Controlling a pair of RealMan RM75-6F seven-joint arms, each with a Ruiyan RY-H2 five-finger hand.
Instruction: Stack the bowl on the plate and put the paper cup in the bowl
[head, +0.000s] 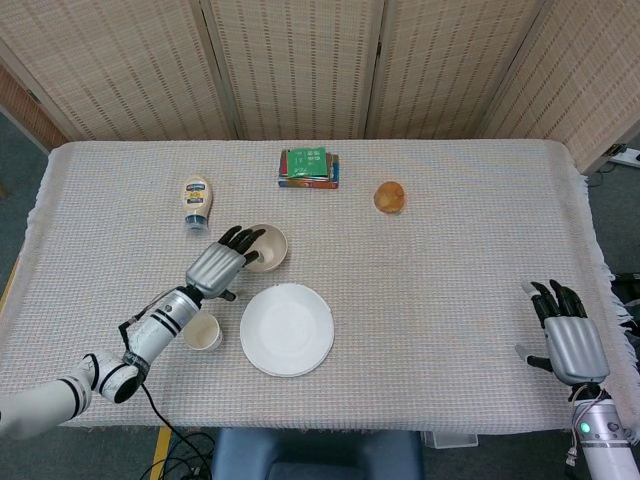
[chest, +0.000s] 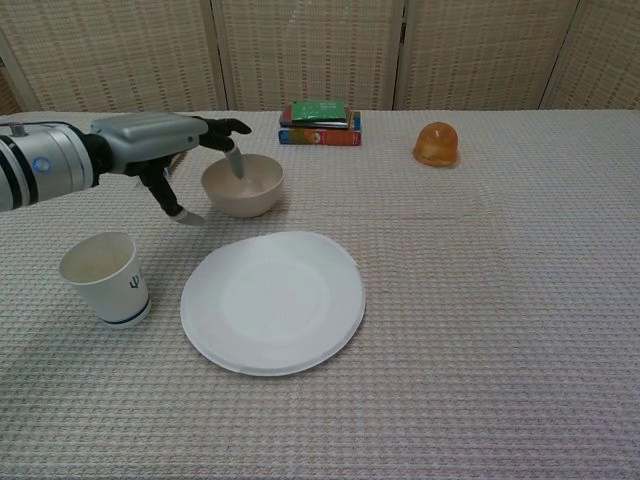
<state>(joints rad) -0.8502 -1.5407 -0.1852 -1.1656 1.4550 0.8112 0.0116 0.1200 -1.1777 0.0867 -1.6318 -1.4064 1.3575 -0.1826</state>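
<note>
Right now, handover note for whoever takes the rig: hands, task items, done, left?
Left hand: open, holds nothing, fingers spread over the near-left rim of the bowl; contact unclear.
Right hand: open, idle near the table's right edge.
Bowl: upright on the cloth, behind the plate, not on it.
Paper cup: upright, left of the plate, untouched.
Done: nothing stacked.
Left: grip the bowl, set it on the plate, then put the cup in the bowl.
</note>
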